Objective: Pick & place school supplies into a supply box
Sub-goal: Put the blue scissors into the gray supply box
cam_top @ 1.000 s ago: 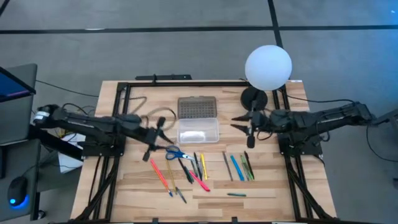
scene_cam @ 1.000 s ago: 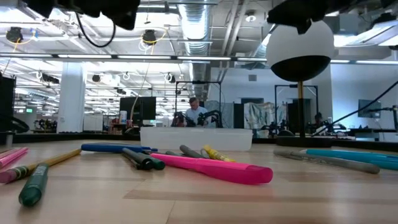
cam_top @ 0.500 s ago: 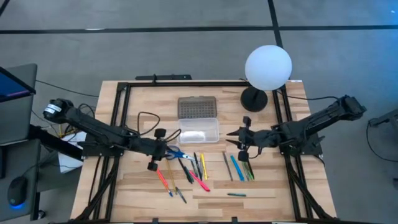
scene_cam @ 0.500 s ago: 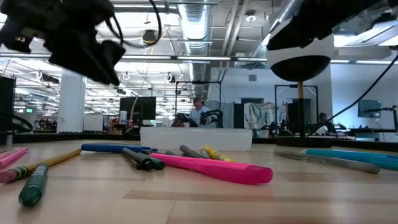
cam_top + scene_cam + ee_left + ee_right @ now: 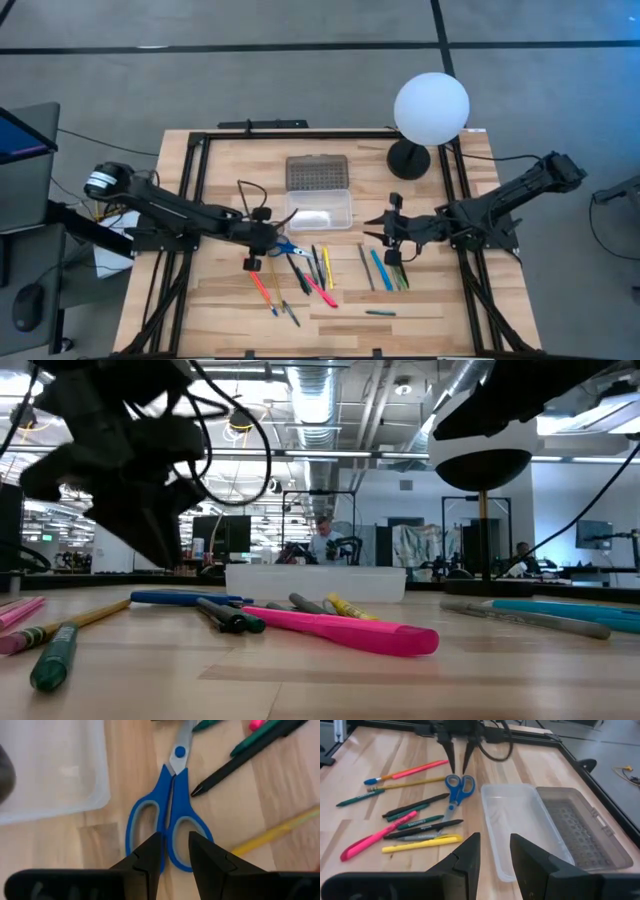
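Tabletop scissors (image 5: 170, 815) under left claw (image 5: 175, 851)

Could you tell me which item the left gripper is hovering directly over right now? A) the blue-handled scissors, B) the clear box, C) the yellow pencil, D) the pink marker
A: in the left wrist view the left gripper sits with its fingers slightly apart right above the handles of the scissors, which lie beside the clear box.

supply box (image 5: 319, 210) mid-table, lid (image 5: 317, 172) hinged open behind it; scissors (image 5: 286, 247) just in front-left of box; pens and markers (image 5: 318, 272) scattered in front; lamp (image 5: 430, 108) behind-right of box
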